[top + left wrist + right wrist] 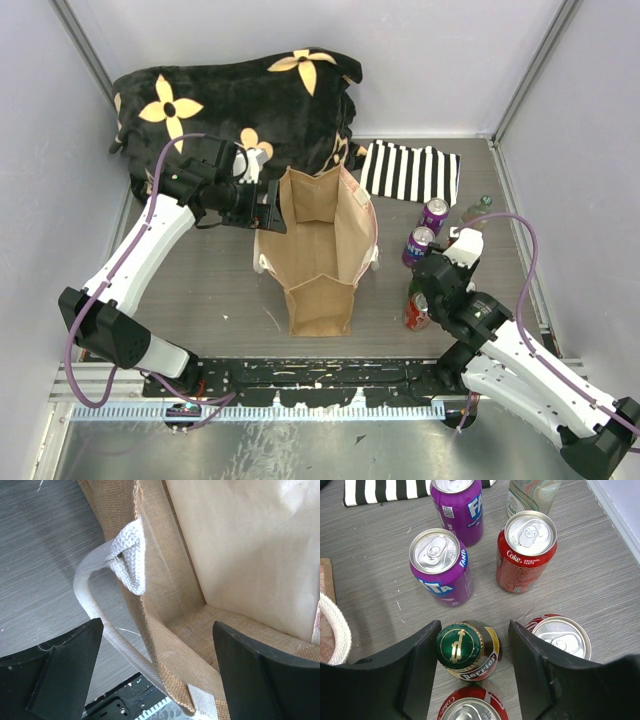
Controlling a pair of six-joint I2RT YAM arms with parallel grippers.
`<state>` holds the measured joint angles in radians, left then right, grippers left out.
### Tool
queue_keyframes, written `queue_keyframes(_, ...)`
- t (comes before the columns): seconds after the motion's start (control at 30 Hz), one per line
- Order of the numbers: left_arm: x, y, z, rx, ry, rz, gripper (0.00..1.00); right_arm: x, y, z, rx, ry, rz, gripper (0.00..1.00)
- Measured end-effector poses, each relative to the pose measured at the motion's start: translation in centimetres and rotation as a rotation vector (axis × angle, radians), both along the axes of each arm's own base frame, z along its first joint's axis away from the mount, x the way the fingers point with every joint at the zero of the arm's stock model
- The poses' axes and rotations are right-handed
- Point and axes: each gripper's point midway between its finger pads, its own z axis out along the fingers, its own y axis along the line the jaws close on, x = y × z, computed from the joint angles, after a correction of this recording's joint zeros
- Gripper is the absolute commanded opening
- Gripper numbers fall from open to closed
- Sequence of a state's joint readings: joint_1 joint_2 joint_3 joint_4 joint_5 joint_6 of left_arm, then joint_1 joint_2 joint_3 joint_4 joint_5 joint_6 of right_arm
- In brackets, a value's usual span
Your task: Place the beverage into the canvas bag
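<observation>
The canvas bag (320,250) stands open in the middle of the table, tan with white handles. My left gripper (272,205) is open at its left rim; in the left wrist view the rim (170,645) and a white handle (97,605) run between the wide-apart fingers (65,665). The beverage under my right gripper (472,655) is a green-capped Perrier bottle (465,650), upright right of the bag (413,288). The jaws straddle its neck: the left finger (417,670) is close against the cap and a gap remains on the right. The right gripper (420,290) is closing.
Two purple Fanta cans (440,567) (457,505), three red Coke cans (526,550) (562,637) (470,707) and a clear bottle (532,495) crowd round the Perrier. A striped cloth (410,172) and a black flowered blanket (240,100) lie at the back.
</observation>
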<state>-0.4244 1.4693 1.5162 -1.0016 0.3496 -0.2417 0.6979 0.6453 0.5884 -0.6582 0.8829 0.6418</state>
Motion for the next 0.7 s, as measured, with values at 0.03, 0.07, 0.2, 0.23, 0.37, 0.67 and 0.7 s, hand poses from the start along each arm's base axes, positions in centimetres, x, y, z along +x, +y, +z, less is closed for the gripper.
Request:
queue_keyframes(0.03, -0.05, -0.05, 0.02, -0.003, 0.002, -0.002, 0.98, 0.0, -0.04, 0.01, 0.0, -0.003, -0.002, 0.55)
queue_keyframes(0.07, -0.13, -0.1, 0.02, -0.006, 0.005, -0.005, 0.98, 0.03, -0.06, 0.07, 0.003, -0.008, -0.004, 0.51)
queue_keyframes(0.2, -0.32, -0.28, 0.08, -0.017, 0.013, -0.012, 0.98, 0.08, -0.1, 0.17, 0.015, -0.026, -0.009, 0.25)
queue_keyframes(0.23, -0.36, -0.34, 0.1, -0.02, 0.014, -0.014, 0.98, 0.03, -0.27, 0.18, 0.007, -0.028, -0.011, 0.2)
queue_keyframes(0.37, -0.45, -0.44, 0.15, -0.026, 0.017, -0.019, 0.98, -0.13, -0.67, 0.18, 0.01, -0.046, -0.023, 0.03)
queue_keyframes(0.67, -0.73, -0.49, -0.22, -0.028, 0.033, -0.025, 0.98, -0.27, -0.8, 0.17, 0.017, -0.054, -0.025, 0.01)
queue_keyframes(0.7, -0.82, -0.45, -0.35, -0.026, 0.037, -0.024, 0.98, -0.27, -0.8, 0.19, 0.017, -0.055, -0.025, 0.01)
